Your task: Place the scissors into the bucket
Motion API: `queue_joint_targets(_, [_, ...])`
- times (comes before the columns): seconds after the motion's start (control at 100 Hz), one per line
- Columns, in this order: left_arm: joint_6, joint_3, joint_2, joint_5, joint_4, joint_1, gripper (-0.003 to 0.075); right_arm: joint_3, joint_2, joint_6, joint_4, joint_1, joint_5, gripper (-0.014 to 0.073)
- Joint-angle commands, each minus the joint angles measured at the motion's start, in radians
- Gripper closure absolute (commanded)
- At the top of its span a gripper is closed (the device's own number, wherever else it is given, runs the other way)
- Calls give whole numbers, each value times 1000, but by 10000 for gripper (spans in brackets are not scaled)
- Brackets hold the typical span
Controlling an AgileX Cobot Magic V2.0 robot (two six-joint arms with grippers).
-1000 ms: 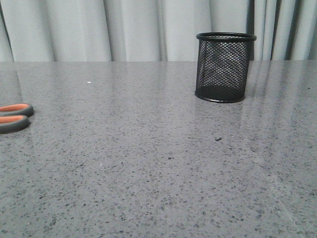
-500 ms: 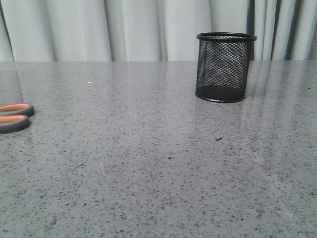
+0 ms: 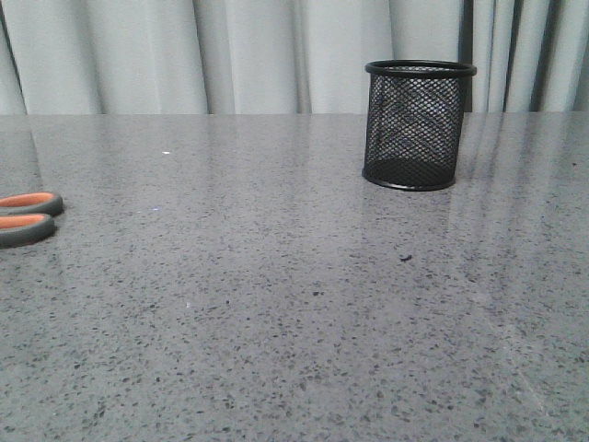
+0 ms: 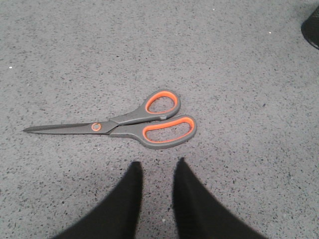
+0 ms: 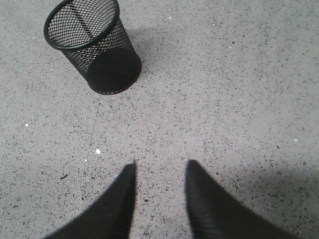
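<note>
The scissors (image 4: pixel 134 122) lie flat and closed on the grey speckled table, grey handles lined with orange, slim dark blades. Only their handle loops (image 3: pixel 26 217) show at the far left edge of the front view. My left gripper (image 4: pixel 157 164) hovers open just short of the handles, nothing between its fingers. The bucket (image 3: pixel 416 124), a black wire-mesh cup, stands upright and empty at the back right. In the right wrist view the bucket (image 5: pixel 94 50) is some way beyond my right gripper (image 5: pixel 160 165), which is open and empty. Neither arm shows in the front view.
Pale curtains (image 3: pixel 230 55) hang behind the table's far edge. A small dark speck (image 3: pixel 405 258) lies on the tabletop (image 3: pixel 276 304) in front of the bucket. The bucket's base edge (image 4: pixel 312 30) peeks into a corner of the left wrist view.
</note>
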Motion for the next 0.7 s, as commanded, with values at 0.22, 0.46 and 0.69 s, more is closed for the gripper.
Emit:
queue_joint_targets(0.22, [163,-91,105,34,-57,4,367,-67,40,-28,8,-6,-27,214])
queue_joint_targets(0.46, [428,-262,329,210,-56,4,408,-67,40,-47,10,-6,-22,214])
queue_joint_targets(0.69, [781,-394,537,264,-37,4,407,-67,40,-64,10,-6,3,214])
